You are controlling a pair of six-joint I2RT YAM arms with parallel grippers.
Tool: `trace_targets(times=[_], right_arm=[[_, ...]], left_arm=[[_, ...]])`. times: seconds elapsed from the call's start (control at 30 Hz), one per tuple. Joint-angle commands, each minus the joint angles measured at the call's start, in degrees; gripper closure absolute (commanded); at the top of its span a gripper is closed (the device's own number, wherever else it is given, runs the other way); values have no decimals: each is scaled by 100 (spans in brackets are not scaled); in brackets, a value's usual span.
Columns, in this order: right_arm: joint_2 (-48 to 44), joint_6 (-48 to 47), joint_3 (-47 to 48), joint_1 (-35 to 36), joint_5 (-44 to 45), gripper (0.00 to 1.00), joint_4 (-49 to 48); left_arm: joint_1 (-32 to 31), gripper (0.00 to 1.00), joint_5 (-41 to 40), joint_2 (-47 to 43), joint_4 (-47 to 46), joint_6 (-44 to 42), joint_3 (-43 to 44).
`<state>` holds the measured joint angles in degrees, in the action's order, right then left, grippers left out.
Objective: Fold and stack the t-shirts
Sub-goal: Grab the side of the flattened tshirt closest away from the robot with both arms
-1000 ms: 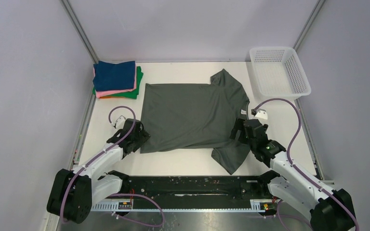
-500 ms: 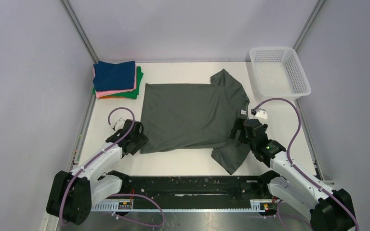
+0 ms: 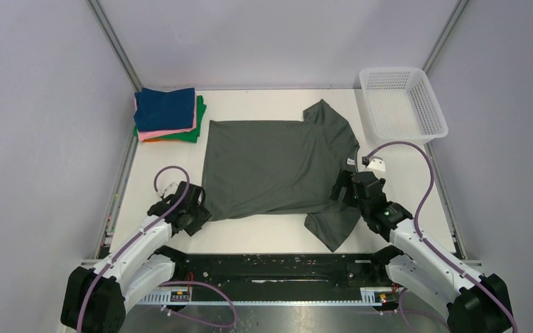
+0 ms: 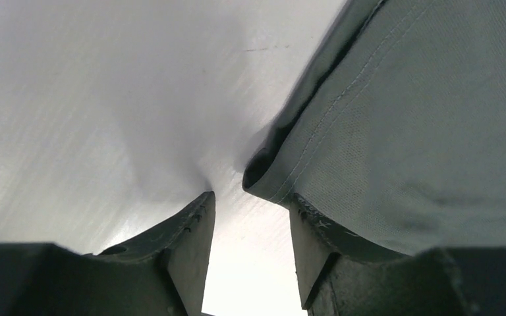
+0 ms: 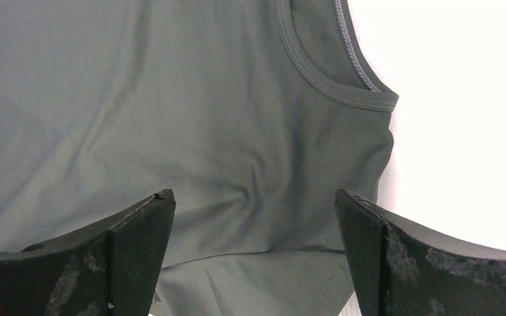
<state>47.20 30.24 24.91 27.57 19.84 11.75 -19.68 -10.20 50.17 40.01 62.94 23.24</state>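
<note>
White desk carries the dark grey-green t-shirt, spread flat centrally. Left gripper sits low at its near-left hem corner, jaws slightly parted, empty. Right gripper hovers over its collar side, jaws wide. 4 folded t-shirts are stacked far-left.

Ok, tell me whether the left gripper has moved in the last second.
Yes. The left gripper has pulled back down the view, toward the arm bases and farther from the folded t-shirt stack.

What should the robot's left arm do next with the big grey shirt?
Probably the left gripper should ease forward and shut on the hem corner of the grey shirt: its jaws stand open, with that corner just ahead, not yet between them.
</note>
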Motion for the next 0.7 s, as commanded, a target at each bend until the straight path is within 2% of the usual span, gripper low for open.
trace_targets(times=[0.0,0.1,0.2,0.27,0.37,0.53,0.67], right_arm=[[-82,-49,180,-24,23,1,-138],[-71,-36,177,-28,28,1,-138],[-63,-45,189,-24,17,1,-106],[-78,-46,190,-25,23,1,-84],[-105,-95,229,-24,4,0,-3],[-157,-125,376,-24,-240,1,344],[37,-85,695,92,-1232,1,1159]], left_arm=[[-167,55,170,193,-88,131,104],[-192,56,83,403,-255,142,96],[-198,63,-12,686,-339,79,235],[-201,74,-92,831,-421,39,280],[-202,98,-83,995,-585,-21,315],[-203,100,-425,1004,-464,-192,470],[-195,100,-641,693,-393,-218,471]])
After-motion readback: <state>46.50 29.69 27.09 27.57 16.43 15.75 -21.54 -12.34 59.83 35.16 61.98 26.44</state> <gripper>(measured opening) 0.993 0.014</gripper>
